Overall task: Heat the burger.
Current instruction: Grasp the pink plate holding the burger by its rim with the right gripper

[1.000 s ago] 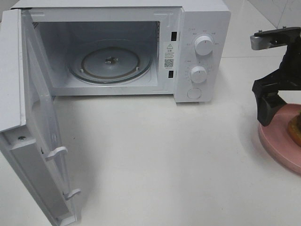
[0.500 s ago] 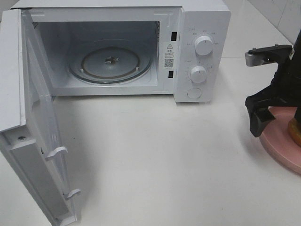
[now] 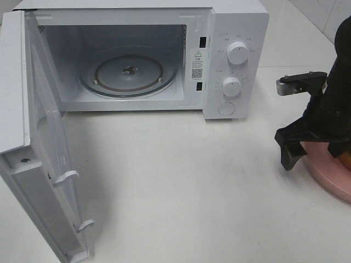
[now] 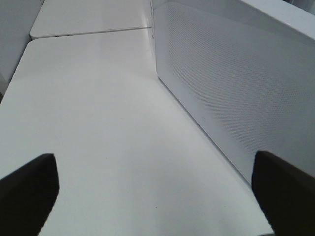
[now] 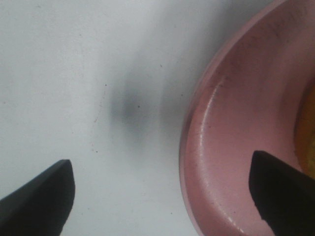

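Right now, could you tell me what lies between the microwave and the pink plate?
Only bare table, in the exterior high view; the right gripper hangs open over the plate rim.

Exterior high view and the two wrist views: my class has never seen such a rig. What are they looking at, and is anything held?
This is a robot with two arms, each ending in a two-fingered gripper. The high view comes from a camera off the arms: a white table with a microwave, its door swung open, its glass turntable bare. The other two pictures come from cameras on the wrists, looking out between dark fingers. The left gripper is open over bare table beside the microwave. The right gripper is open at the rim of a pink plate carrying the burger, barely in view. Nothing is held.
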Robot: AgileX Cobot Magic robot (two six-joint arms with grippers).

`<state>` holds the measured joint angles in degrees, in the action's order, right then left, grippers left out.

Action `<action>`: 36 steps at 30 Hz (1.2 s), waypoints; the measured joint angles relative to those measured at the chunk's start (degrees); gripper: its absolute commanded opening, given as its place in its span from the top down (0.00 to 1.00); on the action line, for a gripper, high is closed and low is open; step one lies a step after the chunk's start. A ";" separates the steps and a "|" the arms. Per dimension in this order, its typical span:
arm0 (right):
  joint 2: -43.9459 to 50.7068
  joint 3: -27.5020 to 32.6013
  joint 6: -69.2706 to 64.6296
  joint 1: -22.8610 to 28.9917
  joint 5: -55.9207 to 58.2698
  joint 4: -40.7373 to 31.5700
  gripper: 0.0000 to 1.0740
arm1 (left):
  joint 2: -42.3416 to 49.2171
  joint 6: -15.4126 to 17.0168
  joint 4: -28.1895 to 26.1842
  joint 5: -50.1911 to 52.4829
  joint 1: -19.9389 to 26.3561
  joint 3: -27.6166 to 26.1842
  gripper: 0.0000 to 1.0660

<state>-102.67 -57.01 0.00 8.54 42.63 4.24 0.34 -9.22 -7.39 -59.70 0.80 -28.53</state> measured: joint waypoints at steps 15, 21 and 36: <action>-5.96 1.15 -1.38 0.00 -6.65 1.60 0.19 | 0.00 0.00 0.00 0.00 0.00 0.00 0.04; -6.19 1.15 -1.38 -0.63 -7.79 2.12 0.20 | 0.00 0.00 0.00 0.00 0.00 0.00 0.04; -8.65 1.09 -1.38 -2.35 -8.02 2.46 0.29 | 0.00 0.06 0.00 0.00 0.00 0.00 0.04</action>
<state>-111.33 -55.92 -1.38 6.19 34.61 6.70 0.34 -9.17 -7.39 -59.70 0.80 -28.53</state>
